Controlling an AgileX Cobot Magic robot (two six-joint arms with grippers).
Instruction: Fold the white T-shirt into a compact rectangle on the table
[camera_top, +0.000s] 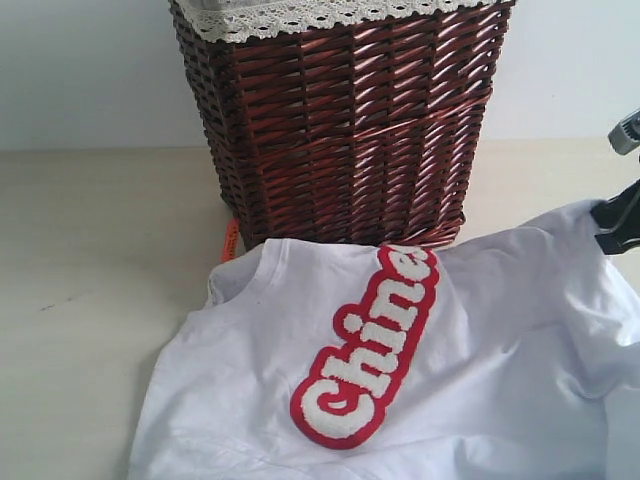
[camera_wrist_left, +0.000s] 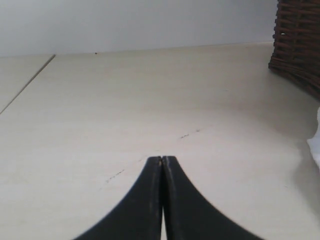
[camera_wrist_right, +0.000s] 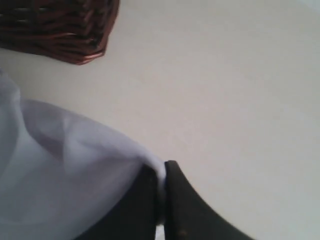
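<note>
One white T-shirt (camera_top: 480, 340): neck far-left by wicker basket (camera_top: 340, 120), long axis left-right on table (camera_top: 90, 300).
Right gripper (camera_wrist_right: 161, 172): clamped on T-shirt's far-right edge.
Left gripper (camera_wrist_left: 162, 162): closed, empty.

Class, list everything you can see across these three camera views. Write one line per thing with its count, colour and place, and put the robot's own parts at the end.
white T-shirt: one, white, spread rumpled on the table in front of the basket
lettering: one band, fuzzy white on red, running diagonally across the shirt
orange tag: one, orange, by the shirt's collar at the basket's foot
wicker basket: one, dark red-brown, standing on the table behind the shirt
lace trim: one strip, white, around the basket's top rim
table: one, pale beige, under everything
wall: one, pale, behind the table
left gripper: one, black, closed over bare table, holding nothing
right gripper: one, black, closed on an edge of the shirt at its right side
</note>
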